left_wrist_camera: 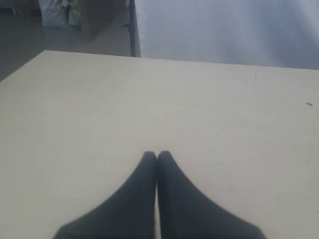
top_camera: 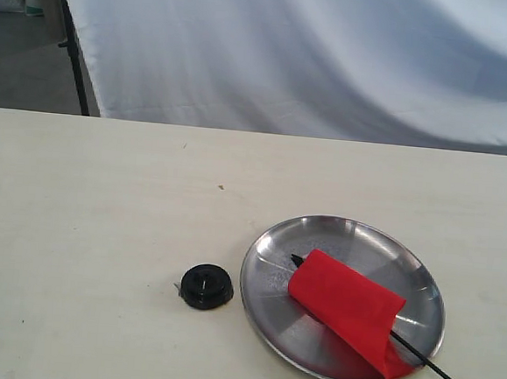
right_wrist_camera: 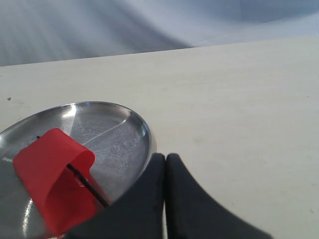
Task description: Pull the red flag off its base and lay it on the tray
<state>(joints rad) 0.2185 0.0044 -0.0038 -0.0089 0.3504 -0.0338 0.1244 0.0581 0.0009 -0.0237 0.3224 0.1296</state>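
The red flag (top_camera: 345, 306) lies across the steel tray (top_camera: 275, 253), its cloth folded over the black stick, whose end pokes past the tray's near right rim. The black base (top_camera: 205, 286) stands alone on the table just left of the tray. Neither gripper shows in the exterior view. In the right wrist view my right gripper (right_wrist_camera: 165, 157) is shut with nothing in it, just off the rim of the tray (right_wrist_camera: 142, 127) that holds the flag (right_wrist_camera: 52, 181). My left gripper (left_wrist_camera: 157, 154) is shut and holds nothing, over bare table.
A pale wooden table (top_camera: 93, 221) carries everything. A white cloth backdrop (top_camera: 317, 54) hangs behind its far edge, with a black stand leg (top_camera: 75, 61) at the far left. Bags (left_wrist_camera: 57, 12) sit on the floor beyond the table.
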